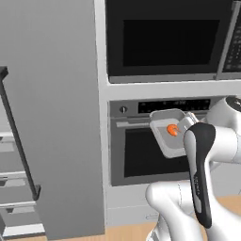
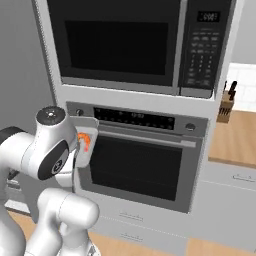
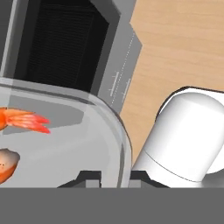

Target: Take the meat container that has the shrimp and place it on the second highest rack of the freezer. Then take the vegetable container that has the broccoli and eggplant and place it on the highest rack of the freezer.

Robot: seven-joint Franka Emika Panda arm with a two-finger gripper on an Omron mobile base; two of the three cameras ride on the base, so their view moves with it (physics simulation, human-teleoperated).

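The meat container point(image 1: 165, 133) is a clear grey tray held tilted in the air in front of the oven, with the small orange shrimp point(image 1: 172, 130) lying in it. In the hand view my gripper point(image 3: 114, 178) is shut on the tray's rim point(image 3: 125, 148), and the shrimp point(image 3: 24, 120) lies to the left. The right base view has the container point(image 2: 88, 131) beside my arm's wrist. The freezer point(image 1: 56, 117) stands at the left, its door open, with a black bar handle point(image 1: 19, 141) and grey shelves point(image 1: 12, 178) inside; which rack is which I cannot tell. The vegetable container, broccoli and eggplant are out of view.
A black-fronted oven point(image 2: 140, 165) sits under a microwave point(image 2: 125, 42) in the column right of the freezer. A wooden counter point(image 2: 235, 135) with a knife block point(image 2: 226, 104) lies at the far right. My own white arm point(image 1: 202, 174) stands close below the tray.
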